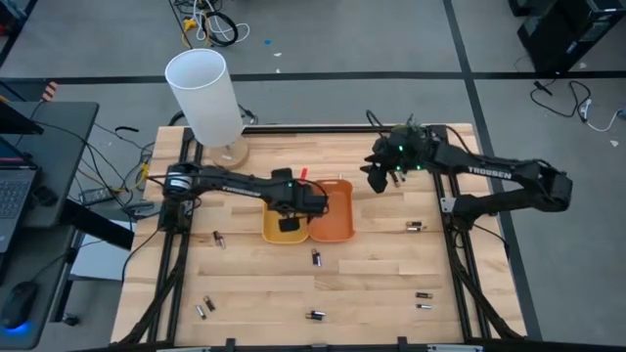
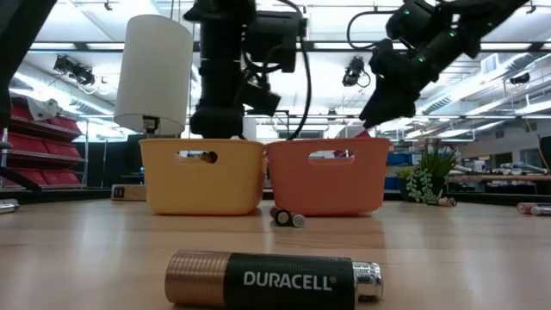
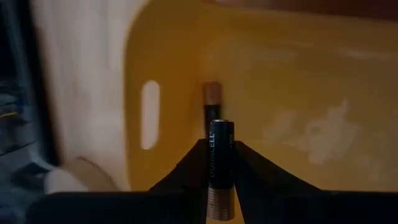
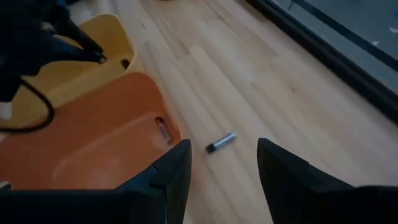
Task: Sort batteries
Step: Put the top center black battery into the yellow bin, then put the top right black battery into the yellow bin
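Battery (image 3: 221, 168) pinched in left end effector (image 3: 220, 177) above yellow tray (image 3: 298, 93), visible only from wrist; right end effector (image 4: 224, 165) open, empty.

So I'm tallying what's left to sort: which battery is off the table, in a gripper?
The Duracell battery clamped roughly level in the left gripper above the yellow tray; others lie loose.

floor (image 1: 391, 39): grey | desk (image 1: 49, 156): left | plant (image 2: 426, 176) | ceiling lights (image 2: 73, 39)

You have a light wooden slatted table (image 1: 372, 284) carrying a yellow plastic bin (image 1: 276, 233) touching an orange plastic bin (image 1: 335, 220), a white cylindrical lamp (image 1: 205, 93), and small cylindrical batteries (image 1: 314, 316) scattered across it.
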Robot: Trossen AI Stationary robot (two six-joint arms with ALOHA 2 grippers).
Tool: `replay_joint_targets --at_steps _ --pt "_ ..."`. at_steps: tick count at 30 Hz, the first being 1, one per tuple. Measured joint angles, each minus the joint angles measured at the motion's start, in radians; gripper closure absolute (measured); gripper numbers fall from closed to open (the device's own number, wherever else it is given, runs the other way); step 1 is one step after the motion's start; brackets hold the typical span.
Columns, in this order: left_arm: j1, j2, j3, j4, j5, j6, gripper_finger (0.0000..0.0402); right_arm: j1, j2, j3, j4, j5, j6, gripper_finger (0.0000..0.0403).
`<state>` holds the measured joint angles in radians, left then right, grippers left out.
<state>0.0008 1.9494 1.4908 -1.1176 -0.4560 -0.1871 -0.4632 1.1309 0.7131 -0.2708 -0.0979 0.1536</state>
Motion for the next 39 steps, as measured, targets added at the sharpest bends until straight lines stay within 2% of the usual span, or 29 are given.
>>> replay_joint_targets --at_steps 6,13,17,22,29,35,39 --pt "0.051 -0.081 -0.121 0.137 0.087 0.024 0.0335 0.023 0.003 -0.086 0.179 -0.038 0.002 0.0234" --pt "0.084 -0.114 -0.135 0.227 0.113 0.053 0.0335 0.024 0.025 -0.090 0.241 -0.060 -0.034 0.0234" --pt "0.085 -0.114 -0.136 0.233 0.120 0.076 0.0335 0.017 0.020 -0.078 0.218 -0.053 -0.089 0.0234" --pt "0.084 -0.114 -0.150 0.230 0.121 0.077 0.0331 -0.012 0.020 -0.078 0.168 0.015 -0.097 0.0234" --pt "0.065 -0.114 -0.155 0.237 0.127 0.077 0.0295 -0.050 0.024 -0.078 0.011 0.119 -0.029 0.0234" --pt "0.064 -0.114 -0.155 0.173 0.007 0.066 0.0275 -0.052 0.024 -0.078 -0.027 0.165 0.001 0.0234" --pt "0.064 -0.125 -0.155 0.165 -0.023 0.054 0.0272 -0.052 0.024 -0.078 -0.058 0.172 -0.004 0.0234"
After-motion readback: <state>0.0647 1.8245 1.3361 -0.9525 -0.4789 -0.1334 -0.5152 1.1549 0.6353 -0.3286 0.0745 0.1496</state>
